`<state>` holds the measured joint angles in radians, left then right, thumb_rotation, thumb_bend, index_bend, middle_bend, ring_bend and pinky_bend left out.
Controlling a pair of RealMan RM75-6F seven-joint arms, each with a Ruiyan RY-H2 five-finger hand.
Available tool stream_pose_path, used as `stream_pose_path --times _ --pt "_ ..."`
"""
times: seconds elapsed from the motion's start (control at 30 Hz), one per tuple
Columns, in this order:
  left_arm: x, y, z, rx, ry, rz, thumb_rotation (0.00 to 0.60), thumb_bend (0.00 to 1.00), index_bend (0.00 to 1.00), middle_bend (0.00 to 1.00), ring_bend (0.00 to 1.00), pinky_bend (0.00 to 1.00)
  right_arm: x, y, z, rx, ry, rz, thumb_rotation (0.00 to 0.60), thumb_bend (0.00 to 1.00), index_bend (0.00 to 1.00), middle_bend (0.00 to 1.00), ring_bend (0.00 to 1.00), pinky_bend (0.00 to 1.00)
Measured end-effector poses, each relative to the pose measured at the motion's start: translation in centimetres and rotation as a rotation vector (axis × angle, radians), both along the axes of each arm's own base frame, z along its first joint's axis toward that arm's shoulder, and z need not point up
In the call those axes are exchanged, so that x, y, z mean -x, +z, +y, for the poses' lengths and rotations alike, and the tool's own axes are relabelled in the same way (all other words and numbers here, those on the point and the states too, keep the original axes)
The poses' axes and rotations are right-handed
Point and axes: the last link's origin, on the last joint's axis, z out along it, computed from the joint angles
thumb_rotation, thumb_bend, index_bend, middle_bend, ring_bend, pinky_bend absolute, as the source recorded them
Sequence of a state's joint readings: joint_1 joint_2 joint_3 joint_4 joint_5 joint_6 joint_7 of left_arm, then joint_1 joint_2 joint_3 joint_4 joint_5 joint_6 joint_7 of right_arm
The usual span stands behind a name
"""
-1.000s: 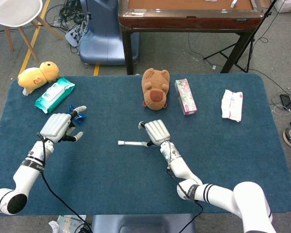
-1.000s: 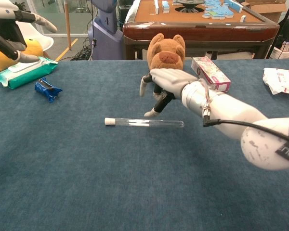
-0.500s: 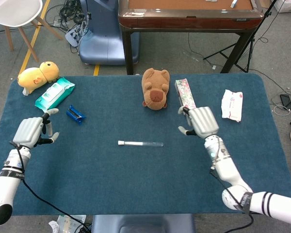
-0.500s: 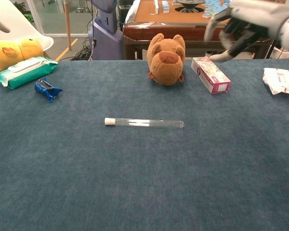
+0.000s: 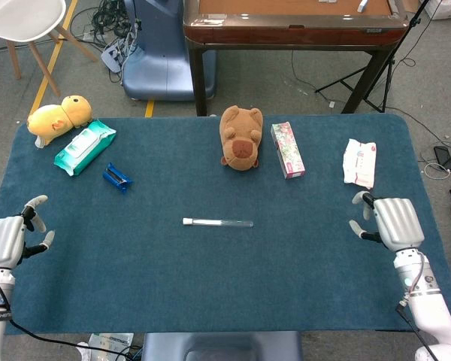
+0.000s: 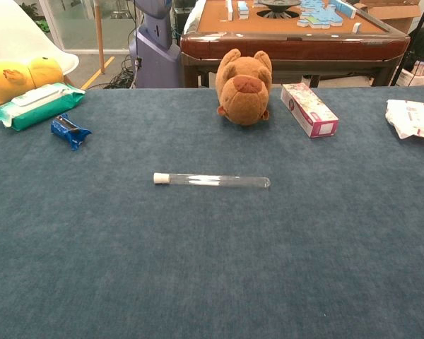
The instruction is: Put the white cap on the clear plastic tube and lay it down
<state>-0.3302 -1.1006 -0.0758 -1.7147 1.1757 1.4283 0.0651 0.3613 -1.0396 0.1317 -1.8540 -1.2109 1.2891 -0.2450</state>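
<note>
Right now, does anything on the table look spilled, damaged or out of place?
Nothing stands out. The capped tube lies flat on the table, intact, and both hands hover empty at the table's ends.

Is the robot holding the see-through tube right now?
No, the tube lies alone on the blue table, with the left hand and right hand far off at the table's edges.

No lettering can be read anywhere. The floral box (image 6: 309, 109) and the green wipes pack (image 6: 35, 106) both carry print, but it is too small and blurred to make out. The white packet (image 5: 359, 162) just ahead of the right hand (image 5: 391, 223) shows only faint, illegible marks.
</note>
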Motion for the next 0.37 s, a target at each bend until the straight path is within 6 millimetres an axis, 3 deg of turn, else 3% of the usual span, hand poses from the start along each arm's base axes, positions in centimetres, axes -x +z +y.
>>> stream_pose_path --times 0.37 --pt "0.2 -1.3 -3.7 -0.005 -0.005 0.022 0.6 0.3 0.21 0.57 0.51 0.52 1.8 -0.1 3.8 0.033 -0.005 -0.039 0.6 0.27 0.43 0.62 0.62 0.88"
